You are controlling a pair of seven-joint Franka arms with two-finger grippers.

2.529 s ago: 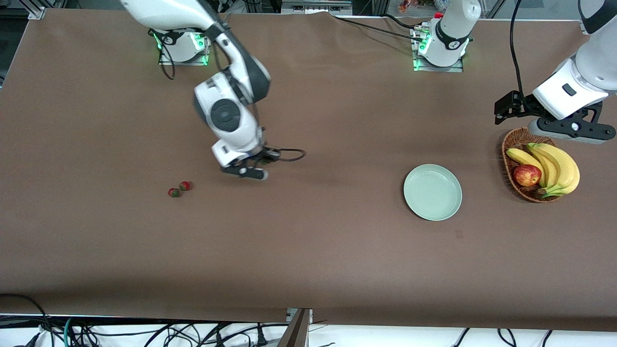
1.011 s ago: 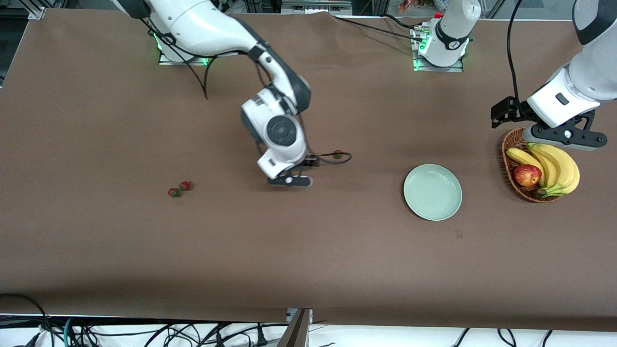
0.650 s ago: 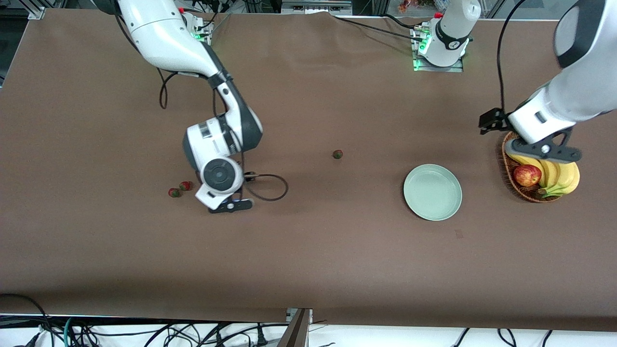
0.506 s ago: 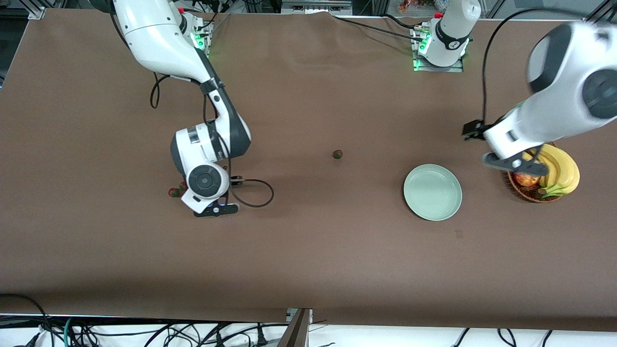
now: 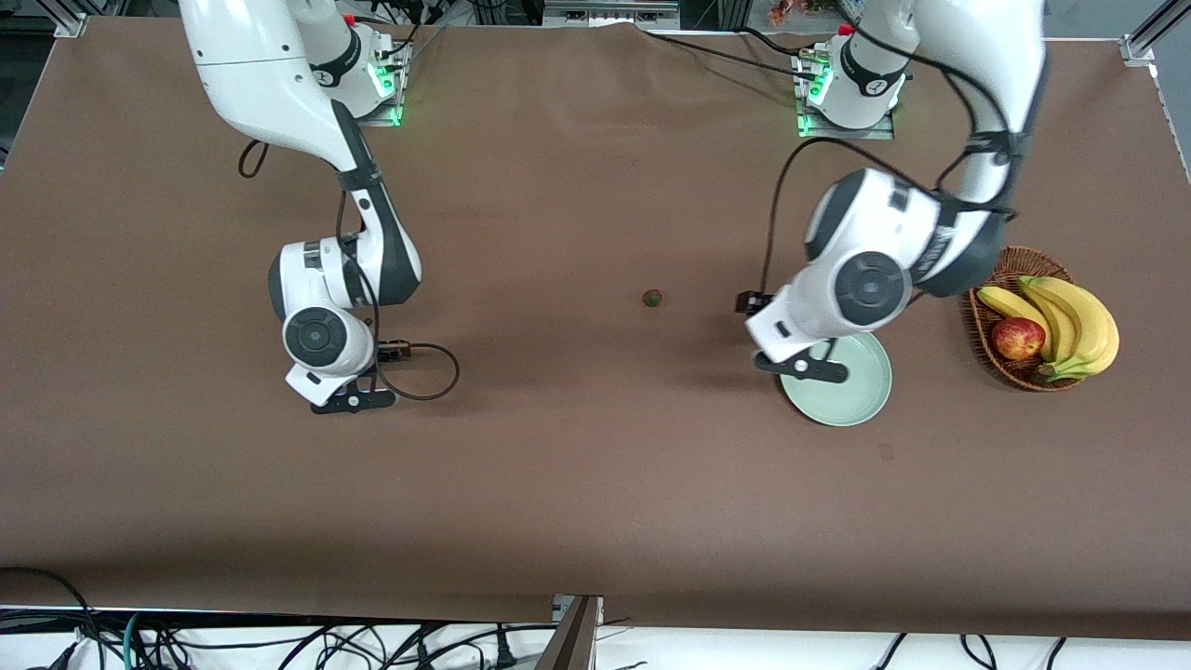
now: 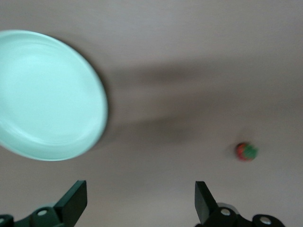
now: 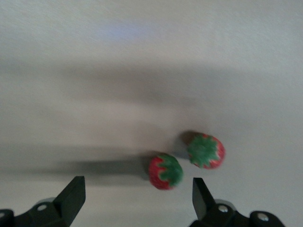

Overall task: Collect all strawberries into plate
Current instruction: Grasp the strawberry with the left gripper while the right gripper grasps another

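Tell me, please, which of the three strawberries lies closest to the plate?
The lone strawberry at mid-table, between the arms, is closest to the plate. The other two lie side by side under the right gripper.

1. Front view: high camera facing both robot bases, covering the whole table (image 5: 595, 484).
2. Left wrist view: looks down closely on the plate (image 6: 47, 94); shared with front view.
3. Right wrist view: close above two strawberries (image 7: 165, 171).
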